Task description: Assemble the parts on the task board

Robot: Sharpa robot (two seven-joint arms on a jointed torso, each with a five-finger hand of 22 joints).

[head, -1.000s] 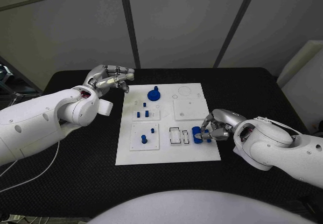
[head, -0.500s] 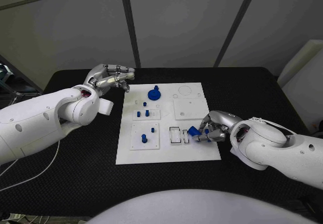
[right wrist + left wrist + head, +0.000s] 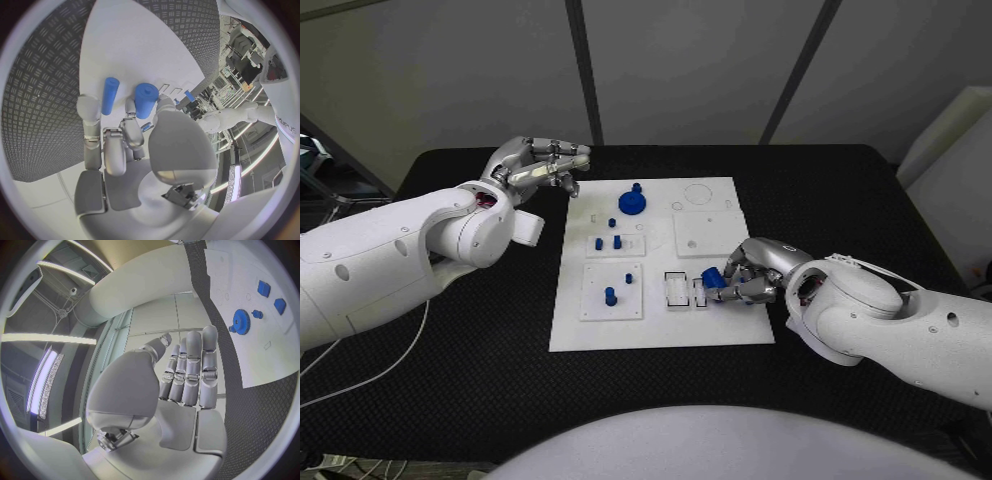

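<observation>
We saw right hand [image 3: 750, 278] grasping blue cylinder [image 3: 145, 100] between fingertips, low over task board [image 3: 661, 330], near its right edge. Second blue cylinder [image 3: 110, 95] lay on board just beside fingers. Left hand [image 3: 538, 165] held nothing, fingers curled loosely, hovering off board's far left corner, blue gear [image 3: 632, 204] near it. We judged risk: cylinder tilted in pinch could miss slot, jam, or slip free; fingers could knock neighbouring cylinder off across tabletop [image 3: 473, 370].

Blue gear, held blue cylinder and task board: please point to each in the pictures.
blue gear [image 3: 632, 205], head view, its disc.
held blue cylinder [image 3: 145, 99], right wrist view, its side.
task board [image 3: 661, 330], head view, bare near edge.
</observation>
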